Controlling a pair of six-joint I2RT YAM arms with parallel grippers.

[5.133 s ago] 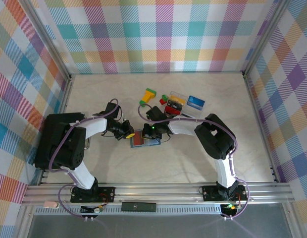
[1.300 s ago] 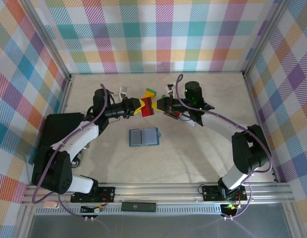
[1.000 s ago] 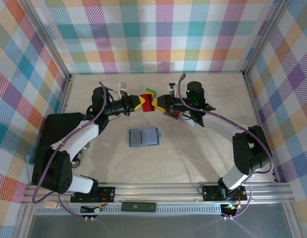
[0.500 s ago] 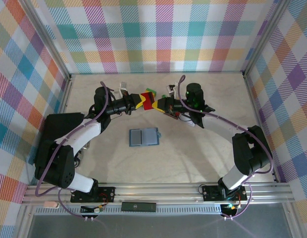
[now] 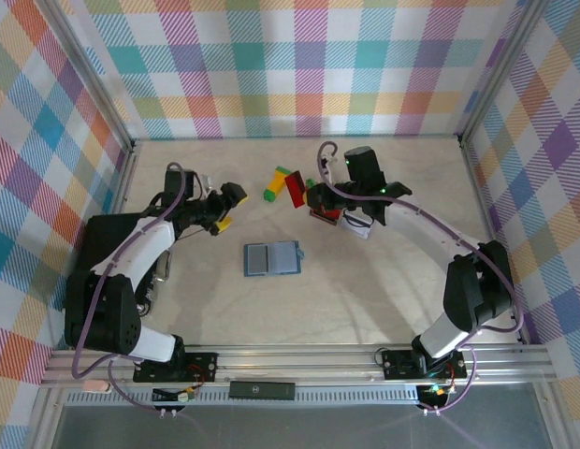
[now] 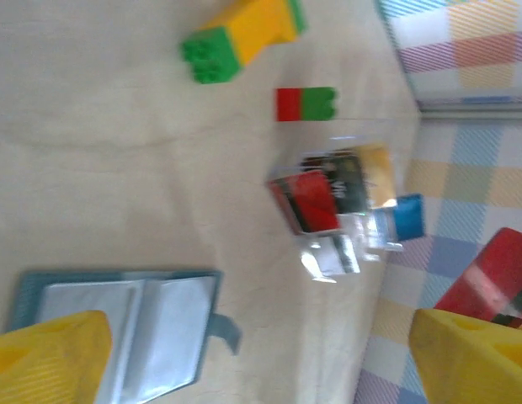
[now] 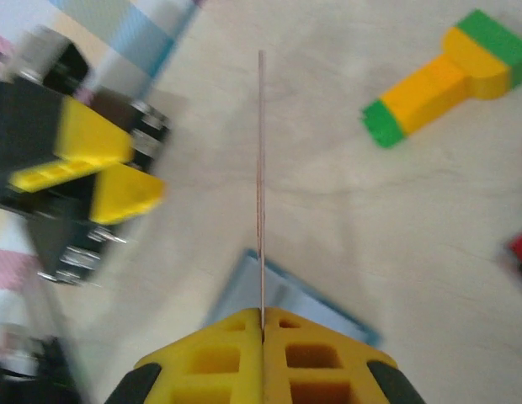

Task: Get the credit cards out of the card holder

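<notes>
Top external view shows the handover finished. The left gripper (image 5: 230, 210) has let go and drawn back, to the far left of the card holder (image 5: 272, 258), jaws spread wide and empty. The red credit card (image 5: 295, 184) now sits pinched tight in the right gripper (image 5: 307, 194), beyond the holder's far edge. The removed cards (image 5: 344, 213) lie beyond its right end, probably where this one goes. No card colour shows in the open holder.

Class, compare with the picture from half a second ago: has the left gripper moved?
Yes. The left gripper has pulled back leftward, away from the yellow-and-green toy block, while the flat slate-blue card holder stays put.
</notes>
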